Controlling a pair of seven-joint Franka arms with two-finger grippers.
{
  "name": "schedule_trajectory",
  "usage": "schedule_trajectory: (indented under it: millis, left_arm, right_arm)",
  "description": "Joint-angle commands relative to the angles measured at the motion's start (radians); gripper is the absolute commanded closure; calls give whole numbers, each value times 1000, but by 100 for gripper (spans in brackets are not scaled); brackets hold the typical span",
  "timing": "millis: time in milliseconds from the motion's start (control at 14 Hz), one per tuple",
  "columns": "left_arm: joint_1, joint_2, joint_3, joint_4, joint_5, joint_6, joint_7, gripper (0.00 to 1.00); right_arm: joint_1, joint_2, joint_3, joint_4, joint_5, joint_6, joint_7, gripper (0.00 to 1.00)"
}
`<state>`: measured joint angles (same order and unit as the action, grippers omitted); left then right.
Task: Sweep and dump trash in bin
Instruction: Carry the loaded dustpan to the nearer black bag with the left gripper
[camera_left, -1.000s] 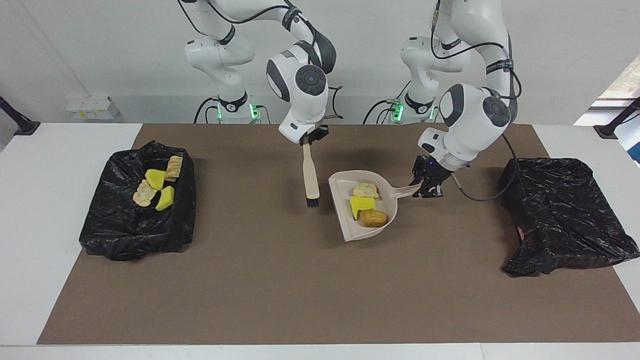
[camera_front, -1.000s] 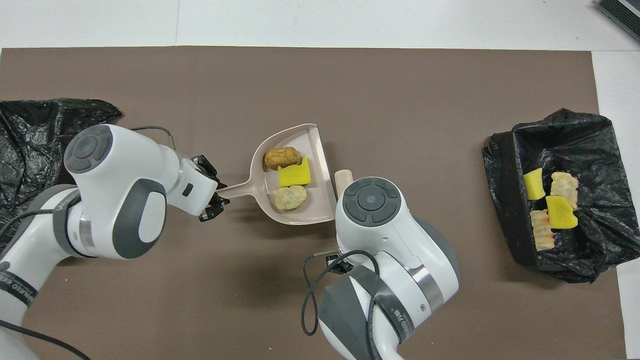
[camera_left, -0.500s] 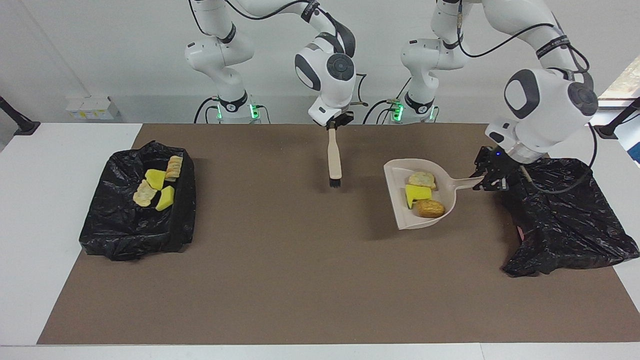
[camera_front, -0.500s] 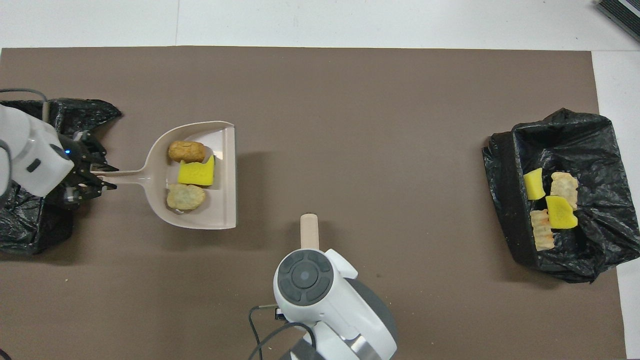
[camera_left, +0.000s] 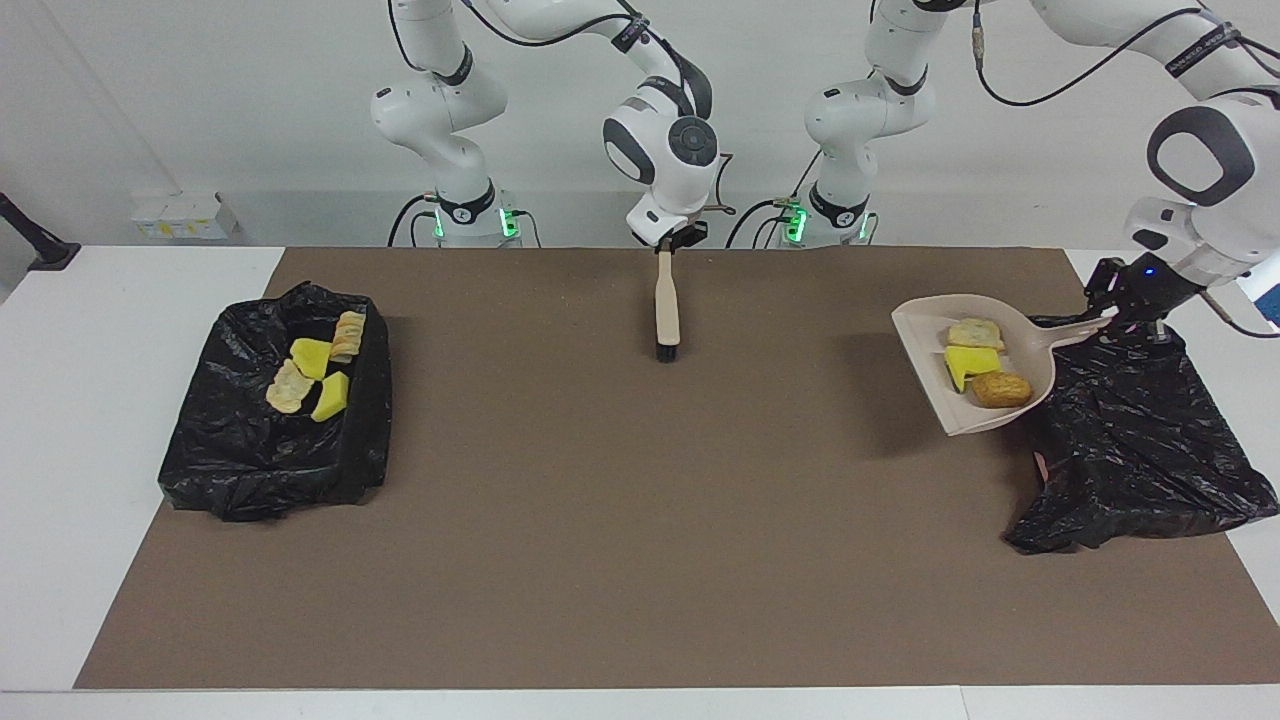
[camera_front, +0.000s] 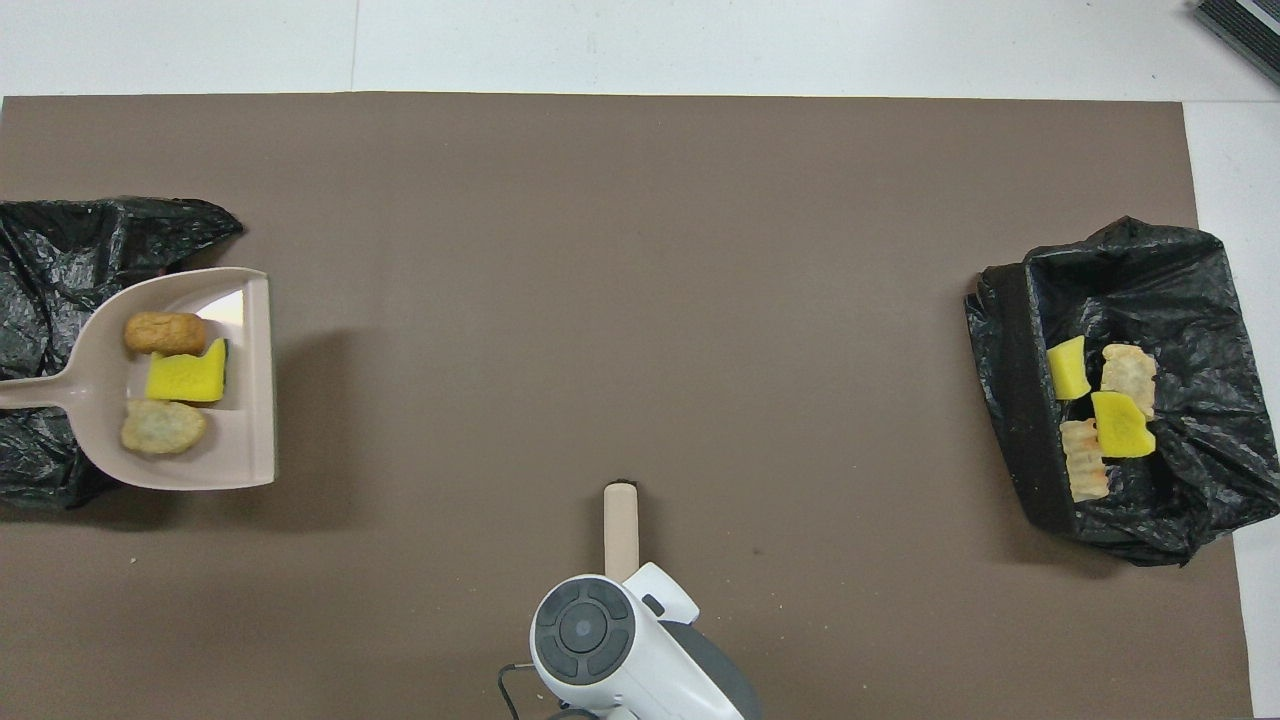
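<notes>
My left gripper (camera_left: 1121, 312) is shut on the handle of the beige dustpan (camera_left: 975, 420), held up in the air over the edge of the black-bagged bin (camera_left: 1150, 450) at the left arm's end. In the pan lie three pieces of trash: a beige chunk (camera_left: 975, 333), a yellow wedge (camera_left: 970, 362) and an orange-brown piece (camera_left: 1001, 389). The overhead view shows the pan (camera_front: 245, 400) and this bin (camera_front: 60, 250), but not the left gripper. My right gripper (camera_left: 668, 243) is shut on the brush (camera_left: 666, 305), which hangs bristles down over the mat near the robots.
A second black-bagged bin (camera_left: 270, 460) at the right arm's end holds several yellow and beige pieces (camera_left: 311, 357); it also shows in the overhead view (camera_front: 1010, 400). A brown mat (camera_left: 620, 520) covers the table's middle.
My left gripper carried the loaded dustpan from the mat's middle to the bin at the left arm's end. My right gripper drew the brush back toward the robots.
</notes>
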<state>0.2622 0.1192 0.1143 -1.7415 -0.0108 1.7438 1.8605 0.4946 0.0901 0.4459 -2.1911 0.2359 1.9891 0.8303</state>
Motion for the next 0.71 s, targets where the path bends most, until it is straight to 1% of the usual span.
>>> schedule_trajectory:
  millis: [0, 71, 143, 214, 357, 500, 571, 643]
  left_arm:
    - [54, 62, -13, 112, 98, -32, 5, 100]
    - [66, 85, -13, 152, 136, -29, 5, 100]
    - [75, 109, -13, 196, 181, -26, 5, 100]
    - [78, 131, -13, 232, 231, -18, 5, 100]
    - [78, 157, -13, 278, 314, 12, 0, 100]
    - [71, 158, -13, 281, 411, 45, -3, 100]
    - [63, 158, -13, 281, 466, 51, -7, 100]
    - [54, 157, -13, 280, 533, 60, -15, 100]
  right_arm:
    - [1, -38, -3, -38, 33, 40, -72, 100]
    - [-1, -32, -3, -36, 33, 43, -88, 96]
    - [-2, -32, -4, -36, 33, 43, -95, 83]
    - [-2, -30, -4, -33, 33, 43, -103, 65]
    - [-10, -23, -6, -24, 31, 42, -103, 62]
    - [-27, -26, -13, -6, 31, 39, -106, 44]
    - [-63, -32, -13, 14, 28, 36, -111, 39]
    - [-92, -38, -13, 34, 25, 36, -121, 32]
